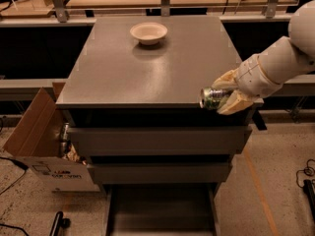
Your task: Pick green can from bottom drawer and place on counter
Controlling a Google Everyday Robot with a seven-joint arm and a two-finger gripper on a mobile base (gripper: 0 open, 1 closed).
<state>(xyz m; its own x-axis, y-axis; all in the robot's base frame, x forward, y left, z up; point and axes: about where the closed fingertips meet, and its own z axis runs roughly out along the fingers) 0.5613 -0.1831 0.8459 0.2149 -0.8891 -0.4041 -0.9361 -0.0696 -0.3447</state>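
My gripper (222,95) is shut on the green can (211,98) and holds it on its side, silver end facing left, at the front right corner of the counter (147,68), just at its front edge. The white arm reaches in from the right. The bottom drawer (160,210) is pulled open at the bottom of the view, and its grey floor shows nothing in it.
A pale round bowl (148,33) sits at the back middle of the counter. Two wider grey drawers (157,141) are stepped out below the counter. An open cardboard box (34,141) stands on the floor at the left. Cables lie on the floor at both sides.
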